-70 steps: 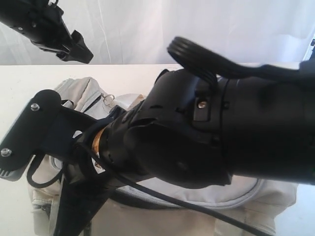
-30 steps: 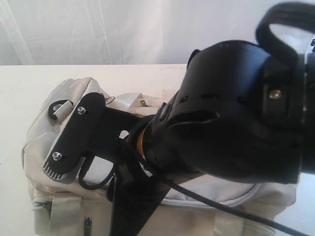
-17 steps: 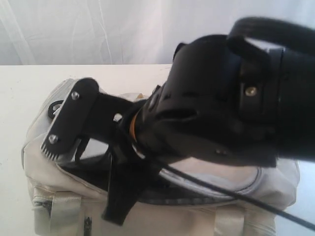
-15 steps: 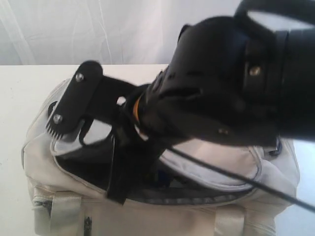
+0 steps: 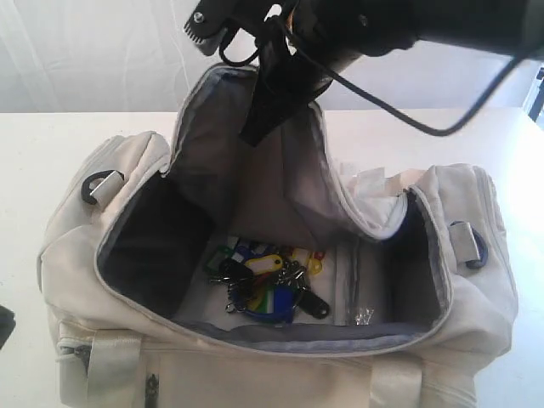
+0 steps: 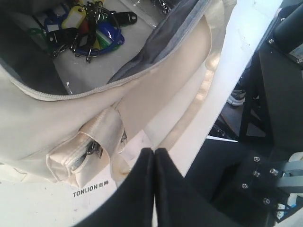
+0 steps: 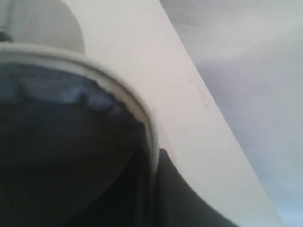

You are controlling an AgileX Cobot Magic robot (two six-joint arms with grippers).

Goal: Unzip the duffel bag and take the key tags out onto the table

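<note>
The bag is sitting on the table, with its long side facing the front. Its top flap is standing up at the back, leaving the bag wide open. The key tags are lying in a heap on the bottom of the bag, near the middle. The right tool is hanging above the bag and pinching the flap's top edge. The left tool is hanging outside the bag's front wall, over the table, with its fingers pressing together.
</note>
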